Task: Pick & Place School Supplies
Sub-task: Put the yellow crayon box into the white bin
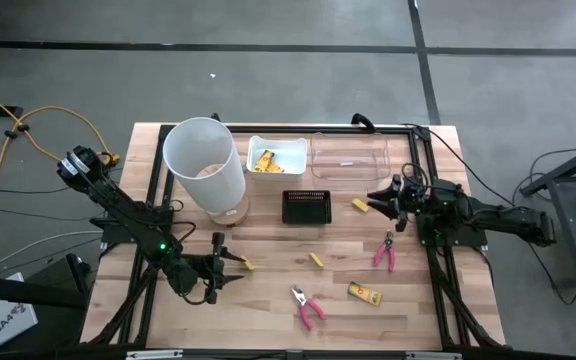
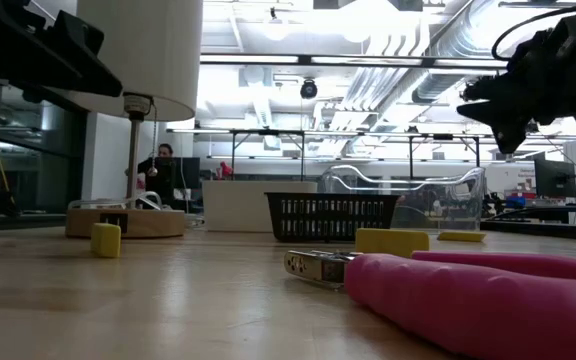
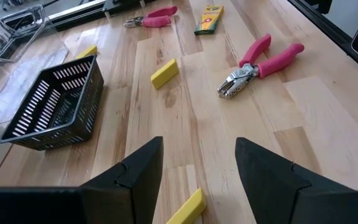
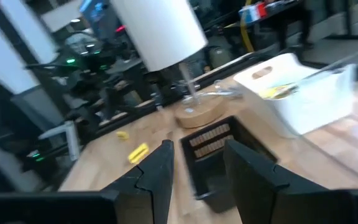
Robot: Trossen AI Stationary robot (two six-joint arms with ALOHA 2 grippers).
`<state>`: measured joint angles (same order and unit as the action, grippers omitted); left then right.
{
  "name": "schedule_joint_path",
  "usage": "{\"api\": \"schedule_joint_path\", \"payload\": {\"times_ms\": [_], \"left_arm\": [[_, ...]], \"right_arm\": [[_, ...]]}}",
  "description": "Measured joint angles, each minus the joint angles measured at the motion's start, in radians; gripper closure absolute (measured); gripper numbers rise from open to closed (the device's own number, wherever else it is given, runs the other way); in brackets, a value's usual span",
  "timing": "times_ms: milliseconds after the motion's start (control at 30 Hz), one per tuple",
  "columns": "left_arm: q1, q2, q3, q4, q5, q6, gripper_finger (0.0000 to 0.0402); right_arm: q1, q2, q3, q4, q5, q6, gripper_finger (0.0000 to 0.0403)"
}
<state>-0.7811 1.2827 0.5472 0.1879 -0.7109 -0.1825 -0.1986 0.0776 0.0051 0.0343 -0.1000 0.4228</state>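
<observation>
Across the counter (image 1: pixel 268 310), yellow blocks (image 1: pixel 316 259) and pink pliers (image 1: pixel 308 305) lie loose. At seven o'clock, left gripper (image 1: pixel 230 262) gapes empty above a block (image 1: pixel 249 265). At three o'clock, right gripper (image 1: pixel 380 200) hovers half-open, empty.

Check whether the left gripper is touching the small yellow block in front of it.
Apart. The left wrist view shows the left gripper open, the yellow block lying below its fingers with bare wood on both sides.

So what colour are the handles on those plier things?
Pink, on both pliers; the left wrist view shows it best.
</observation>
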Motion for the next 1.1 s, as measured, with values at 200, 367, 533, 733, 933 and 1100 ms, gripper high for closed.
{"api": "schedule_joint_path", "payload": {"times_ms": [200,367,533,733,933,1100], "left_arm": [[0.000,0.000,0.000,0.000,0.000,0.000,0.0208],[0.000,0.000,0.000,0.000,0.000,0.000,0.0208],[0.000,0.000,0.000,0.000,0.000,0.000,0.0208],[0.000,0.000,0.000,0.000,0.000,0.000,0.0208],[0.000,0.000,0.000,0.000,0.000,0.000,0.0208],[0.000,0.000,0.000,0.000,0.000,0.000,0.0208]], "right_arm": [[0.000,0.000,0.000,0.048,-0.147,0.000,0.0270],[0.031,0.000,0.000,0.125,-0.173,-0.029,0.0270],[0.099,0.000,0.000,0.226,-0.161,-0.075,0.0270],[0.189,0.000,0.009,0.285,-0.097,-0.140,0.0270],[0.278,0.001,0.066,0.290,-0.014,-0.227,0.0270],[0.340,0.073,0.146,0.289,0.011,-0.298,0.0270]]}}
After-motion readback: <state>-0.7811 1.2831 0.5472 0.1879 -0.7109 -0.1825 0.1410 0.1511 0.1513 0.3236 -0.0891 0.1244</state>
